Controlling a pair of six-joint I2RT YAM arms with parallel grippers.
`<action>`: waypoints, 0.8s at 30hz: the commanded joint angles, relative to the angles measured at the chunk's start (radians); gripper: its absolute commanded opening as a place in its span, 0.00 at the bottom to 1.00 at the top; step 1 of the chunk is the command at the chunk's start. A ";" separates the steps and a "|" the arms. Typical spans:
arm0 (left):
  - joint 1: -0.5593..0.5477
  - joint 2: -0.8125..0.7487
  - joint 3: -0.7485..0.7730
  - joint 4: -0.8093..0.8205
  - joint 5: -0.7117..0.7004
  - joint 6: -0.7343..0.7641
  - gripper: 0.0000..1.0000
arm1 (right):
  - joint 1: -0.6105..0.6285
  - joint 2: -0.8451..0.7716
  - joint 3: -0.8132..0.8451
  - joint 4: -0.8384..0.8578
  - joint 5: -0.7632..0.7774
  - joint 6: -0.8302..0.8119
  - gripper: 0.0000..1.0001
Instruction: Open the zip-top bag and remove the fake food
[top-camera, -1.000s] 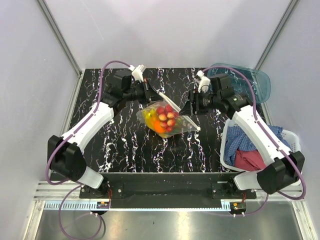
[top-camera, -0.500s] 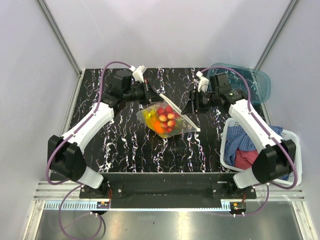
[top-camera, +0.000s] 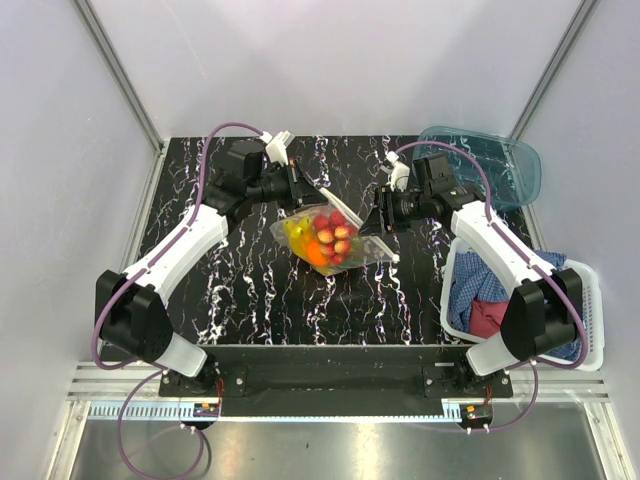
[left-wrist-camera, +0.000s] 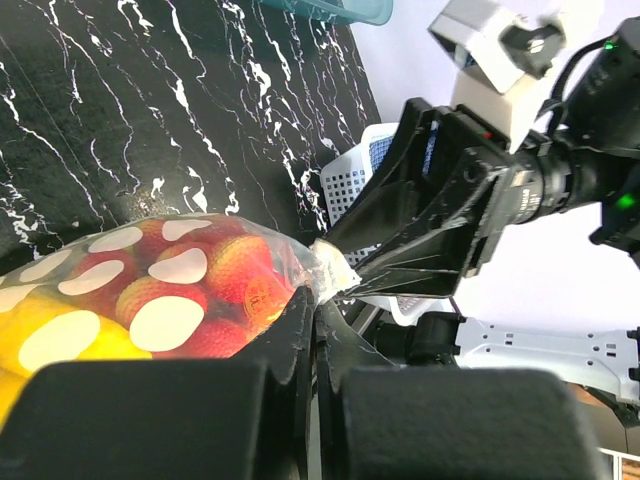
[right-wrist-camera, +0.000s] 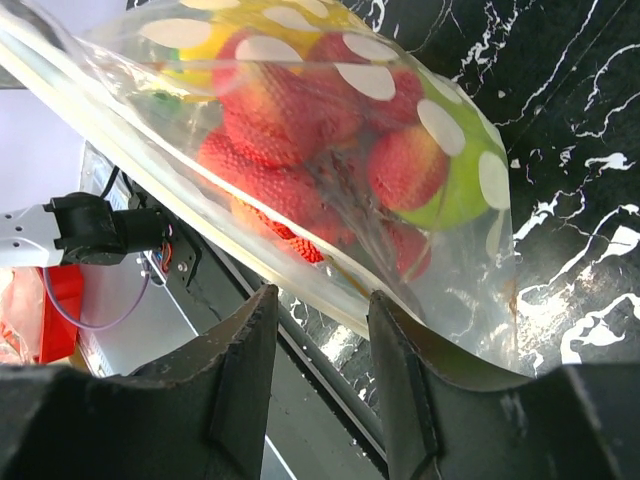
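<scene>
The zip-top bag lies mid-table with its dotted clear plastic lifted at the far left corner. Inside is the fake food: a red berry cluster, a yellow banana and an orange. My left gripper is shut on the bag's zip-edge corner. My right gripper is open at the bag's right edge. In the right wrist view the zip strip runs just ahead of its spread fingertips, with the red berries and green fruit behind it.
A teal translucent tray sits at the back right. A white slatted basket at the right edge holds a blue cloth and a red cloth. White walls enclose the black marbled table.
My right gripper has moved down to the bag's right zip edge. The left gripper and the bag have stayed in place.
</scene>
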 joint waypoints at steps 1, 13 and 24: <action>-0.001 -0.038 0.004 0.094 0.052 0.000 0.00 | 0.002 -0.004 -0.002 0.055 -0.015 -0.006 0.50; -0.001 -0.032 0.004 0.083 0.065 -0.002 0.00 | -0.019 -0.059 0.075 -0.011 0.098 -0.011 0.53; 0.001 -0.027 0.016 0.084 0.054 -0.011 0.00 | -0.030 0.082 0.112 -0.005 -0.010 -0.031 0.42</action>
